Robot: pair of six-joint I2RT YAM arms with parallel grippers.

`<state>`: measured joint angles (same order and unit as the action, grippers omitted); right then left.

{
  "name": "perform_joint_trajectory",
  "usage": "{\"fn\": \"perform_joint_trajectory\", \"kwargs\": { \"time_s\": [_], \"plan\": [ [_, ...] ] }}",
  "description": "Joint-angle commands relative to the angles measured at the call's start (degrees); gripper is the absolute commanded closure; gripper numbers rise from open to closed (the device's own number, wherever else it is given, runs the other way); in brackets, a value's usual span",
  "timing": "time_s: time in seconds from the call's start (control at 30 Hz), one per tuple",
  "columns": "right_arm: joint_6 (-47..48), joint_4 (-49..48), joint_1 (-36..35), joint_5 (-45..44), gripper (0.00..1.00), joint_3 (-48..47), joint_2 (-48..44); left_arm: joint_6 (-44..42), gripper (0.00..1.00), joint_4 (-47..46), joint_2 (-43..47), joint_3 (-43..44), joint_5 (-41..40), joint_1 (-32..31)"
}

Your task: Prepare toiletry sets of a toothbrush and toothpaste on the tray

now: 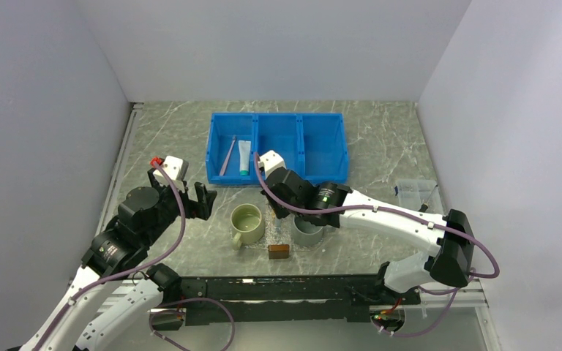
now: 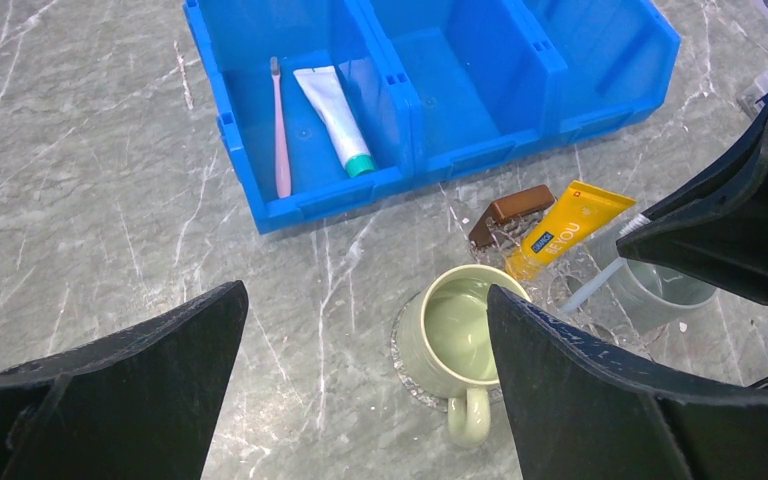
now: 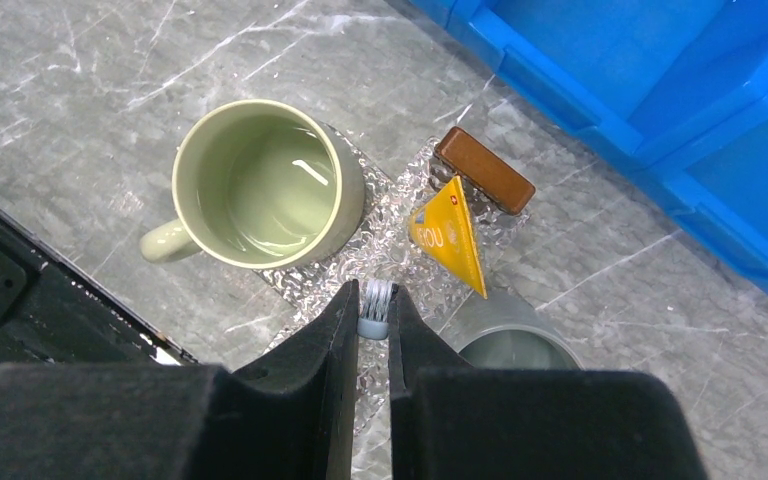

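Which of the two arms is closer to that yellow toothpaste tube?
Right. The right gripper, shut on the pale toothbrush, hangs just beside the yellow toothpaste tube; the left gripper sits open beyond the green mug, farther off.

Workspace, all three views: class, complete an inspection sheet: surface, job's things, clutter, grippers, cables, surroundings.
Surface: grey marbled table.
Job's things: clear tray carries the yellow toothpaste; pale toothbrush is held over it; pink toothbrush and white toothpaste lie in the left compartment of the blue bin.
Clutter: green mug, grey cup and brown block on or at the tray; second brown block and clear box on the table.
Grippers: left gripper jaws open, empty; right gripper jaws shut on the pale toothbrush.
Cables: purple cables run along both arms.
Surroundings: plain pale walls on three sides.
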<state>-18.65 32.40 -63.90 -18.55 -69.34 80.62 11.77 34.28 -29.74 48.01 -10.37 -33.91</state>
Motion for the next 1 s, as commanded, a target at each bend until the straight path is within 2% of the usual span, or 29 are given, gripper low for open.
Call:
{"fn": "perform_joint_trajectory", "kwargs": {
  "time_s": [0.0, 0.97],
  "plan": [
    [-0.99, -1.8, -0.39, -1.23, 1.0, 0.57, -1.57, 0.52, 0.04, -1.68, 0.4, -0.11, -0.4, 0.47],
    [-0.9, -2.46, -0.52, -1.93, 1.0, -0.53, -2.23, 0.56, 0.04, -1.56, 0.31, -0.13, -0.26, 0.6]
  ]
}}
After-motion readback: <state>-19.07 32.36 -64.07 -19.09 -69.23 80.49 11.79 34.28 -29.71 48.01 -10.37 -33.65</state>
